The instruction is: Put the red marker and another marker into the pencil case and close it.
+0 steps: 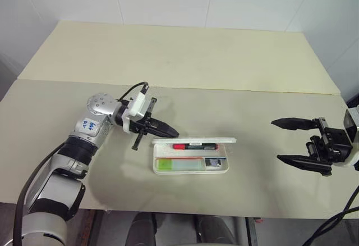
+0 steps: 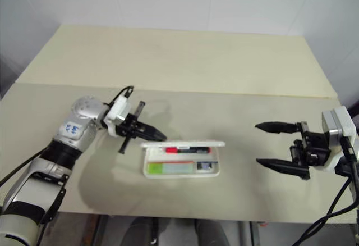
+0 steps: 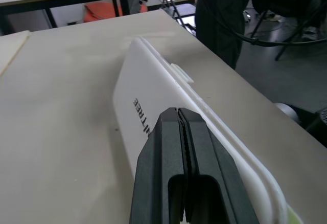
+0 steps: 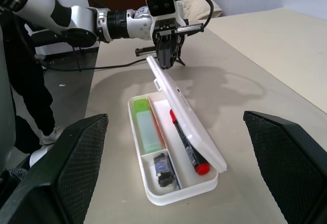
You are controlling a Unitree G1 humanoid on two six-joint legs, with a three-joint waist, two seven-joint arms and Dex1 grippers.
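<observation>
Right wrist view shows the left gripper (image 4: 166, 60), fingers pressed together and holding nothing, at the half-raised lid's left end, the pencil case (image 4: 176, 191) stretching lengthwise away, one marker inside, and the wide-open, empty right gripper (image 1: 300, 142) well apart.

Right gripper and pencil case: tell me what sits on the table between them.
Nothing: bare tabletop separates the open right gripper from the pencil case, as the left eye view shows.
</observation>
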